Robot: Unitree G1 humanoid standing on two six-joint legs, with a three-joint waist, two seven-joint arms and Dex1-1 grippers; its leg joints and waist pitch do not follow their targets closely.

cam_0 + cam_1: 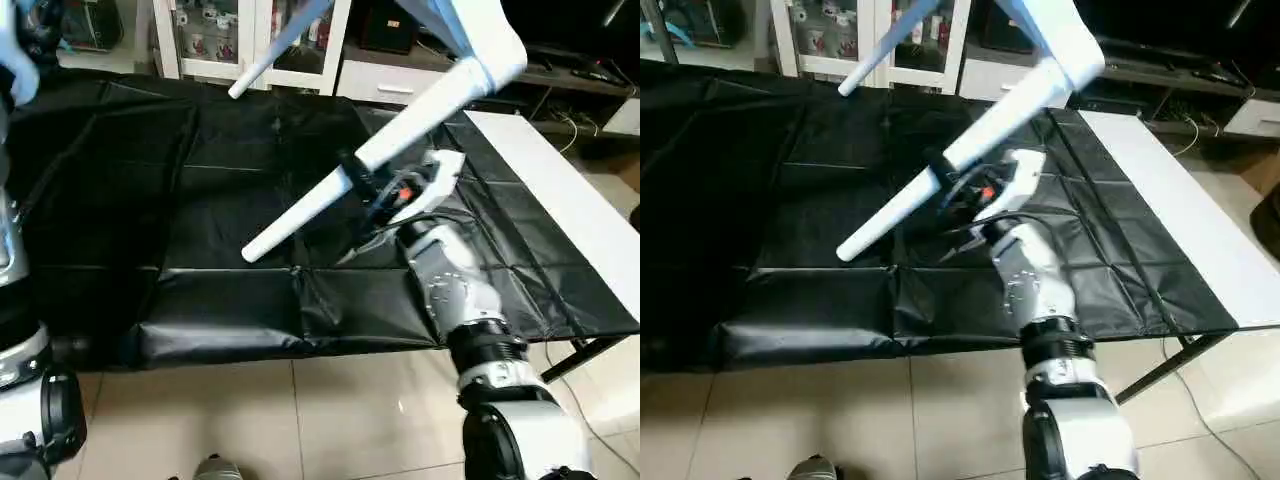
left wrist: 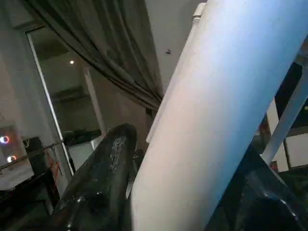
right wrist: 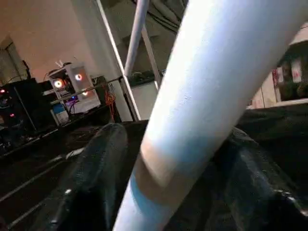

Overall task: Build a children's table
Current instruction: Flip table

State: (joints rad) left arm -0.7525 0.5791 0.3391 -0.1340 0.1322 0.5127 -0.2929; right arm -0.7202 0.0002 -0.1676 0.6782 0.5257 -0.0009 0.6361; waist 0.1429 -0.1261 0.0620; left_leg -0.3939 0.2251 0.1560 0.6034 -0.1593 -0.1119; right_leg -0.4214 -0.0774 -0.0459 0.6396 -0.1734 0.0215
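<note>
Above the black sheet [image 1: 180, 200], the children's table [image 1: 470, 40] hangs in the air, tilted, only one corner of its white top in frame at the upper edge. Two legs are visible: near leg [image 1: 390, 150], a long tapered white tube, runs from the corner socket down and toward the robot's left, free end just over the sheet; far leg [image 1: 280, 45] is thinner in view and points toward the white cabinet [image 1: 250, 40] behind. Rest of the top and any other legs are cut off.

Right gripper [image 1: 368, 195] sits at the near leg's lower half, black fingers either side of the tube. Right wrist view shows the fingers [image 3: 96, 168] flanking the leg [image 3: 202, 106] closely, probably gripping it, though actual pad contact isn't resolvable.

Left gripper [image 2: 159, 192]: wrist view shows a wide white tube [image 2: 216, 120] running between its two dark fingers [image 2: 103, 178], tube pressed close against both, so it reads as grasping a leg. Which leg can't be told from that view.

Sheet covers a long table; its bare white surface [image 1: 560, 190] shows on the robot's right. Silver right forearm [image 1: 450, 280] reaches up from bottom right. Tiled floor [image 1: 330, 420] below.
</note>
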